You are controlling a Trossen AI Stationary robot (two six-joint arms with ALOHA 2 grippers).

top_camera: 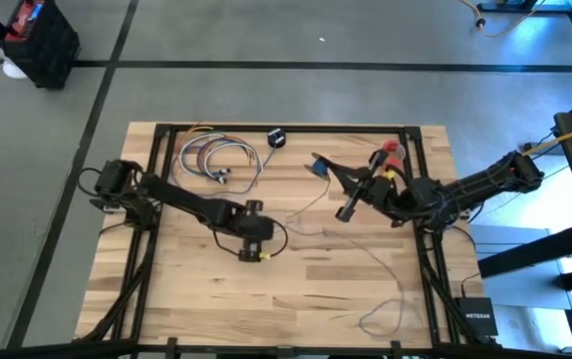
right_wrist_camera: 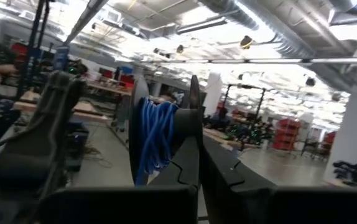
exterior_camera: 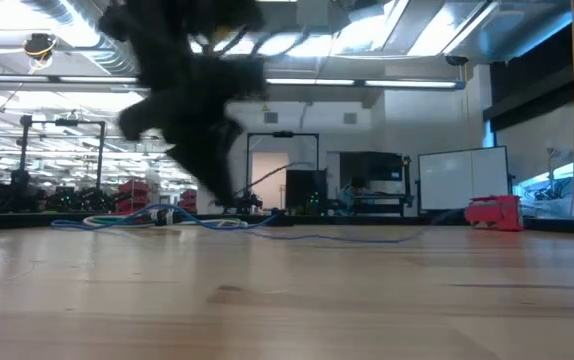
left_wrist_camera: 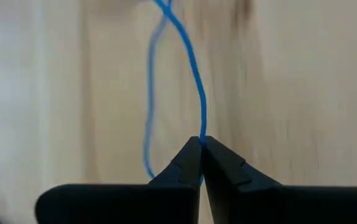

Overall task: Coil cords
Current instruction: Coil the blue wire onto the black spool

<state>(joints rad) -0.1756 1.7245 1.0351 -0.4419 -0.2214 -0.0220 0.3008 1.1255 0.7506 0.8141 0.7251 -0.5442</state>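
A thin blue cord [top_camera: 371, 261] trails slack over the wooden table from a dark spool [top_camera: 321, 168] wound with blue cord, and ends in loose loops [top_camera: 386, 317] near the front right corner. My left gripper [top_camera: 264, 242] is at mid-table, tipped steeply down and shut on this cord [left_wrist_camera: 194, 81]. My right gripper [top_camera: 338, 178] is raised over the far right part of the table, shut on the spool [right_wrist_camera: 160, 134]. A small black puck [top_camera: 276, 138] lies near the far edge. My left gripper pinches a single strand of the blue cord [left_wrist_camera: 201, 138] between its fingertips, coming from above at a slant. The strand runs on ahead of the fingers over the table top, beside a second strand [left_wrist_camera: 148, 124]. My right gripper pinches the spool by the rim of one flange [right_wrist_camera: 194, 109] between its two fingers. The spool is lifted clear of the table, and its blue windings [right_wrist_camera: 157, 137] sit beside the fingers.
A bundle of coloured cords [top_camera: 216, 158] lies at the far left of the table, and a red tape roll [top_camera: 391, 152] at the far right. Black frame rails [top_camera: 286, 128] line the table's edges. Bare wood [top_camera: 186, 299] lies toward the front left.
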